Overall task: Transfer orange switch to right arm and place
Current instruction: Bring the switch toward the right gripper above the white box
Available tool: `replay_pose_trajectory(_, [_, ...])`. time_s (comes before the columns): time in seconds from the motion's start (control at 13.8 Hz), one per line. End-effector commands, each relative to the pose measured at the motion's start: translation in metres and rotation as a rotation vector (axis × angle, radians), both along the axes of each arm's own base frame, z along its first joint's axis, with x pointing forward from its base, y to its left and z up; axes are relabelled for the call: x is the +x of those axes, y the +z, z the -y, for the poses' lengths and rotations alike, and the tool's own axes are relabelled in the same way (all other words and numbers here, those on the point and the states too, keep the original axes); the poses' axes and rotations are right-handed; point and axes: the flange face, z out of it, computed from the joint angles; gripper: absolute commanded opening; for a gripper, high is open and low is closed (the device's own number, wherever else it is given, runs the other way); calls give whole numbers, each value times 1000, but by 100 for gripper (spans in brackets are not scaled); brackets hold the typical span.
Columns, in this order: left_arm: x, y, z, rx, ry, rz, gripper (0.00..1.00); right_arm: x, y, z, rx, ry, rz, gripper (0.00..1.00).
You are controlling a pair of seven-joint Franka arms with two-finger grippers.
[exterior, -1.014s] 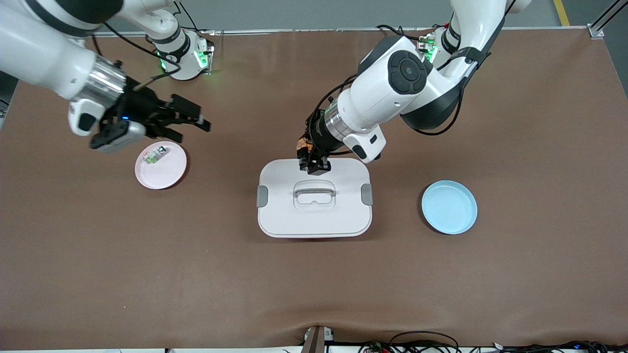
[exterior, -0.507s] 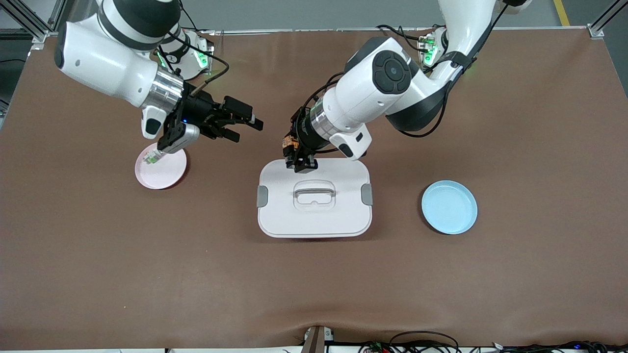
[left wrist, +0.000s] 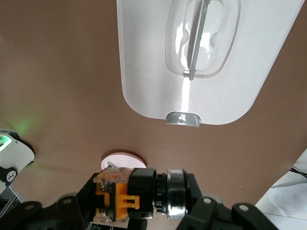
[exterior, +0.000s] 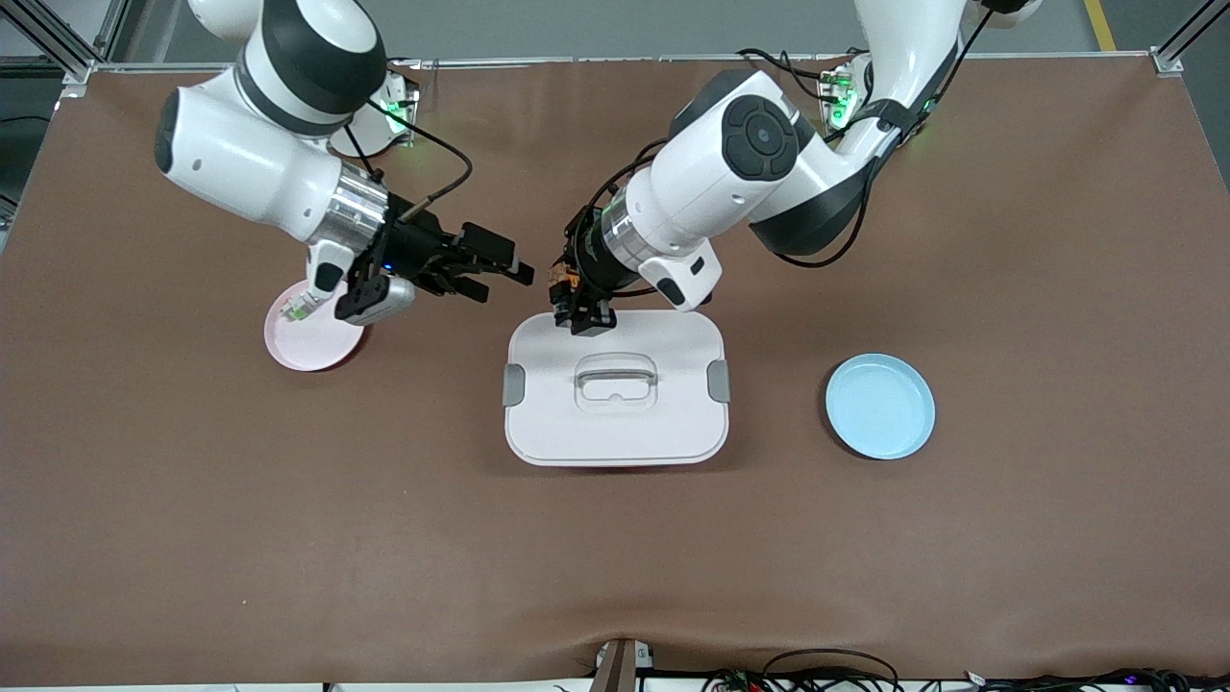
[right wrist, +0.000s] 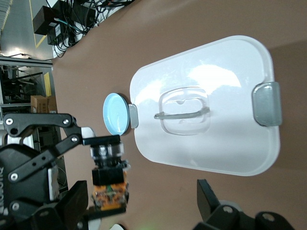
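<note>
Brown table (exterior: 288, 538) underlies all. Left gripper (exterior: 575, 309) clamps the orange switch (exterior: 561, 280) over the white lid's (exterior: 615, 423) edge; the left wrist view shows its orange body (left wrist: 115, 201). Right gripper (exterior: 490, 272), fingers apart, hovers beside it.

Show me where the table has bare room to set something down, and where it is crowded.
Bare cloth runs between the white lid and the blue plate, between lid and pink plate, and nearer the camera than all three. Crowded: above the lid's farther edge the left gripper, shut on the orange switch, meets the open right gripper.
</note>
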Motion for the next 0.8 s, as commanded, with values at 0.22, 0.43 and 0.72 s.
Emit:
replay_pose_trajectory(0.22, [-5,5,10,-13,-11,7,0,6,-12,-37,32,-18,20,100])
replay_pose_trajectory(0.43, [-9,5,14,-10,-21,10,0,5,-16,-40,27,-7,24,100])
replay_pose_trajectory(0.72, [-9,5,14,-10,-20,10,0,4,-21,-42,14,5,22,12])
